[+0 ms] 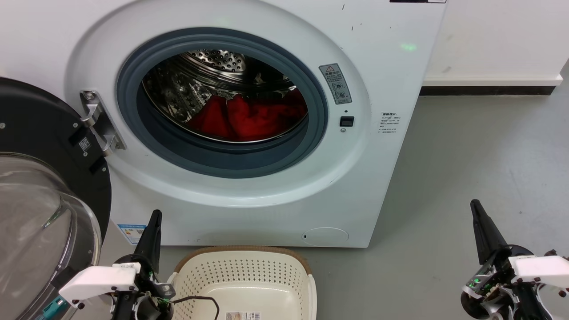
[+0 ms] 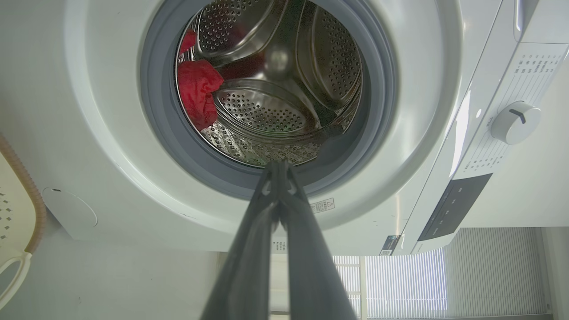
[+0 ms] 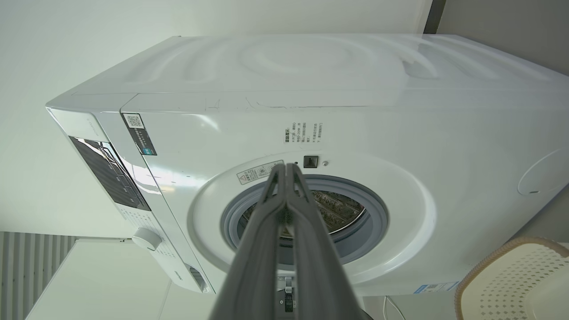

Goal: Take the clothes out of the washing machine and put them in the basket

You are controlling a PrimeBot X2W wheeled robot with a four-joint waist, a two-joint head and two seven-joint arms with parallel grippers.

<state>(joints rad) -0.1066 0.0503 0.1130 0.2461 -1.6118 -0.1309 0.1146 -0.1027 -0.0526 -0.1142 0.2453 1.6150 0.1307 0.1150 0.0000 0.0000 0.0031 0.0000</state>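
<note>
Grey floor (image 1: pixel 466 155) and a white wall back the head view. The washing machine (image 1: pixel 275 218) has its glass door (image 1: pixel 44 129) swung left, and the red clothes (image 1: pixel 249 118) lie low in the drum (image 1: pixel 213 60). The basket (image 1: pixel 244 251) just before it holds no garment, only a barcode label (image 1: pixel 242 316). The left hand (image 1: pixel 154 224) and right hand (image 1: pixel 480 218) hover low, fingers pressed together on nothing.

In the left wrist view the clothes sit beyond the closed tips, with a dial (image 2: pixel 515 122) to one side.

The right wrist view shows a warning-triangle sticker (image 3: pixel 260 172) and a QR sticker (image 3: pixel 133 121), their print too small to read.

A good reach would part the fingers before the gasket (image 1: pixel 222 162), pinch a thick fold and lift it clear of the lip.
</note>
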